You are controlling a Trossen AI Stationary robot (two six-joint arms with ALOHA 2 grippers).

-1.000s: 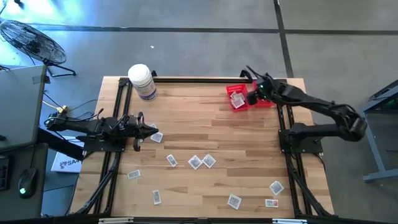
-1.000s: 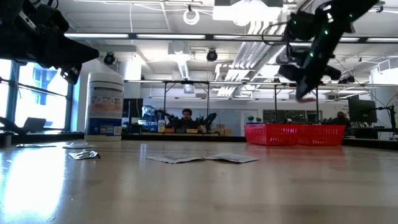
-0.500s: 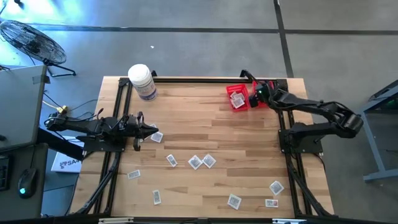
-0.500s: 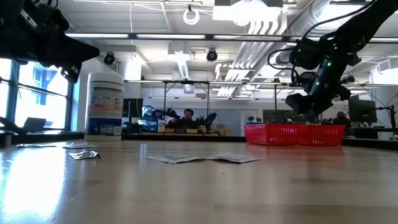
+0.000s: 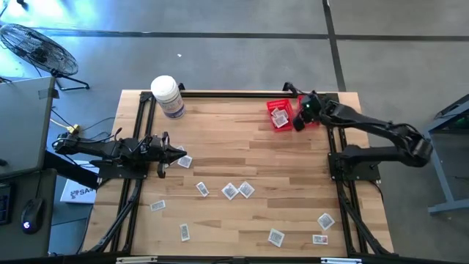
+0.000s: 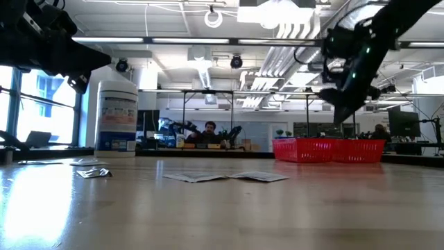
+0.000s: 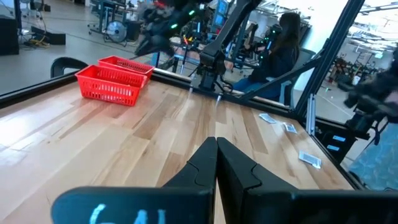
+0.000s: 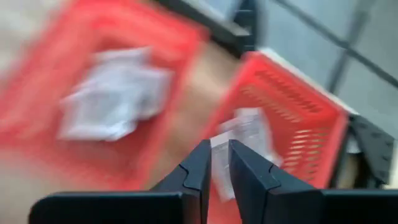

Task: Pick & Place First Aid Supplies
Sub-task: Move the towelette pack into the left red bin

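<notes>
A: Where does the right gripper (image 5: 300,119) stand?

B: At about one o'clock on the table (image 5: 242,147), over the two red baskets (image 5: 281,115). In its wrist view a white packet (image 8: 219,163) shows in the narrow gap between the fingers (image 8: 199,171), above the right-hand basket (image 8: 292,134). The jaws are slightly parted; whether they still pinch the packet cannot be told.

A: What could go wrong?

B: The packet sits near the inner wall of that basket. If it drops while the arm swings, it may catch the rim and slide into the gap between the baskets, or onto the wood. If it clings to a finger, it could be carried back out.

A: And the left gripper (image 7: 216,163)?

B: Clenched, holding nothing, waiting at nine o'clock just beside a packet (image 5: 183,161).

A: The rest of the supplies?

B: Several lie in the other basket (image 8: 112,102); loose packets (image 5: 233,191) are scattered from the centre toward five and seven o'clock. The bottle (image 5: 168,96) stands at eleven.
</notes>
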